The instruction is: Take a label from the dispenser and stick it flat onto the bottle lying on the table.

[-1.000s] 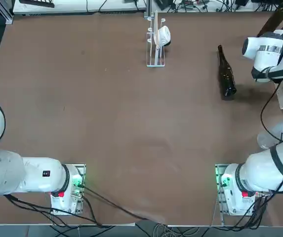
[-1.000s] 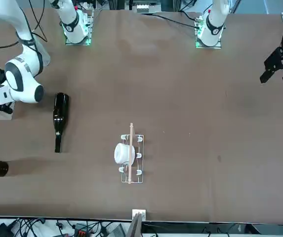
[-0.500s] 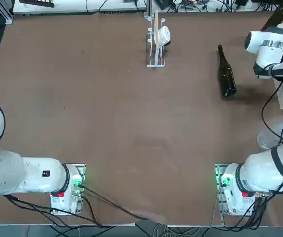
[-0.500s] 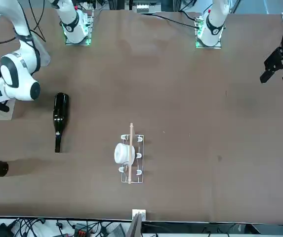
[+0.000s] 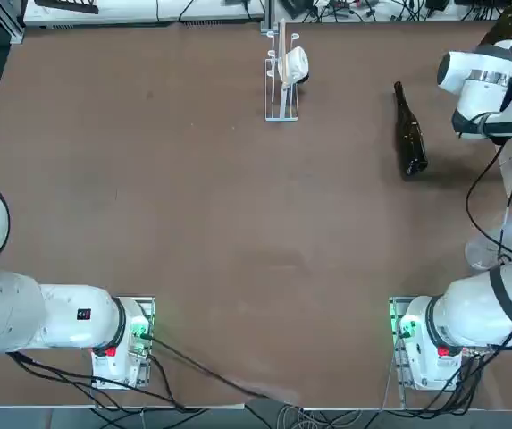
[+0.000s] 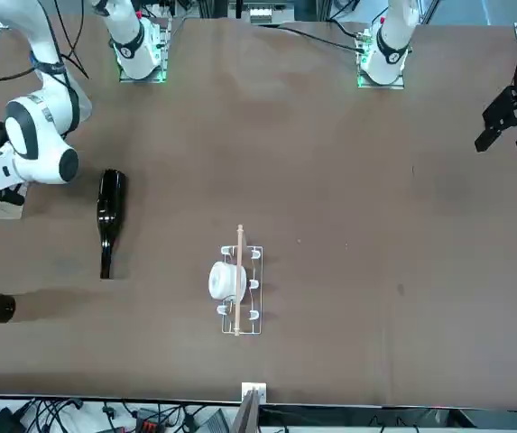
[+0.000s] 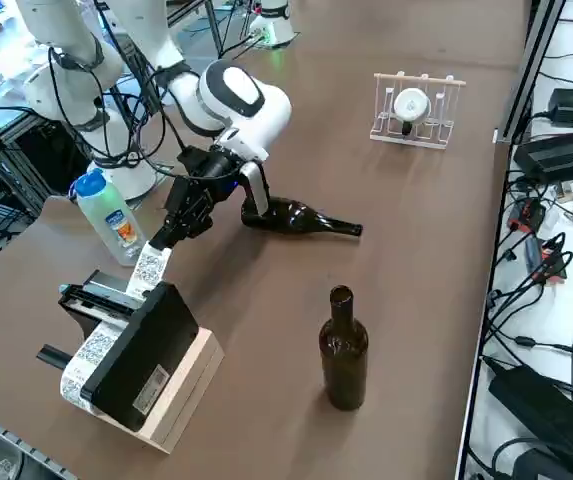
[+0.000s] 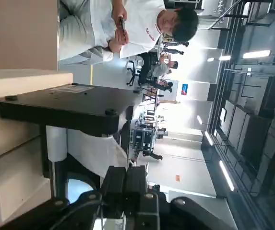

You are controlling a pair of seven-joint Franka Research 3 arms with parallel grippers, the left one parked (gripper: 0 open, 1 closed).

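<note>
**Current step: label pick-up.**

1. The dispenser [image 7: 136,350], a black unit on a wooden block [image 7: 191,395], stands at the right edge of the table [image 7: 386,200], nearest the side camera. A white printed strip rises from its top.
2. The right gripper [image 7: 163,240] is positioned directly above the dispenser. Its fingers are pressed together on the upper end of the strip, so the label [image 7: 149,268] is pinched but appears to remain joined to the dispenser. The wrist view confirms the fingers are closed, with the black housing just beyond them.
3. A clear plastic bottle with a blue cap [image 7: 111,222] stands just beside the gripper. An upright dark bottle [image 7: 343,350] stands apart, towards the table's far edge.
4. The bottle [image 7: 296,215], the target, lies on its side just past the arm, neck pointing away from the robot.
5. An acrylic rack with a white roll [image 7: 413,108] stands well beyond, unused.

**Next move, by judgement:** peel the label free with a steady pull, then carry it to the bottle body and press it flat.

**Surroundings:** brown matte table; cables along the far edge; a seated person [image 8: 127,24] shows beyond the table.
</note>
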